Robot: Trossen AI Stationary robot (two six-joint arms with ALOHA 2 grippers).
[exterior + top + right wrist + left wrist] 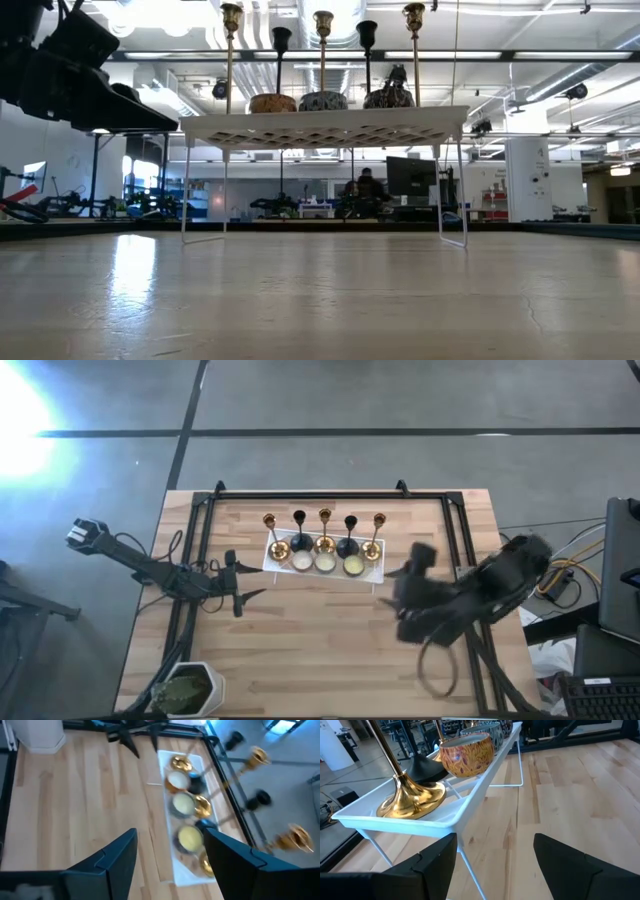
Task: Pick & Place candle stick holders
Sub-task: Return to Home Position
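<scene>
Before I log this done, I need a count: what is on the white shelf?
Five candle holders, three gold and two black, stand along its far edge, three candles in front. From table height, the candles and rim hide the holders' bases.

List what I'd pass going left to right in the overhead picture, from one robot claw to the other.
left gripper, open → first gold candle stick holder → first black candle stick holder → middle gold candle stick holder → second black candle stick holder → last gold candle stick holder → right gripper, open
</scene>
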